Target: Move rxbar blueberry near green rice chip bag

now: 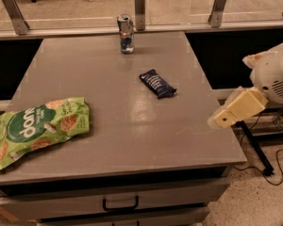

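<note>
The rxbar blueberry (157, 83) is a small dark navy bar lying flat, at an angle, on the grey table right of centre. The green rice chip bag (40, 128) lies crinkled near the table's front left corner, far from the bar. My arm comes in from the right, and my gripper (222, 120) is at its cream-coloured tip, over the table's right edge. It is to the right of the bar and nearer the front, apart from it, and holds nothing that I can see.
A silver-blue drink can (126, 33) stands upright at the table's (132, 140) back middle, behind the bar. A glass barrier with metal posts (139, 6) runs along the far edge. Drawers (120, 202) sit under the front edge. Cables lie on the floor at right.
</note>
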Controlling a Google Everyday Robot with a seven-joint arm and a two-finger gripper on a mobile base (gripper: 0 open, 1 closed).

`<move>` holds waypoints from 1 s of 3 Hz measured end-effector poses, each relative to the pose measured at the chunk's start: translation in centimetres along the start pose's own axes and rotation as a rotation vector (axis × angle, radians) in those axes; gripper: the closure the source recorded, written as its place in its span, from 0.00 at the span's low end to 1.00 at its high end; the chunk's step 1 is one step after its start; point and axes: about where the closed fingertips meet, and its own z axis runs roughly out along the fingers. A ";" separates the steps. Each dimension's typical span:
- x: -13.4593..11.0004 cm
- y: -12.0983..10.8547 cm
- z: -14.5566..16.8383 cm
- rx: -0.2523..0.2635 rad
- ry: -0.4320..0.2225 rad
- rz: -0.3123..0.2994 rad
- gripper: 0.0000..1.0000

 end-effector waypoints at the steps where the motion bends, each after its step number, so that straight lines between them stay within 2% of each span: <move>1: 2.5 -0.8 -1.8 0.050 -0.127 0.039 0.00; 2: 2.0 -0.4 -3.1 0.052 -0.190 0.029 0.00; 3: 1.8 -0.4 -3.0 0.049 -0.191 0.025 0.00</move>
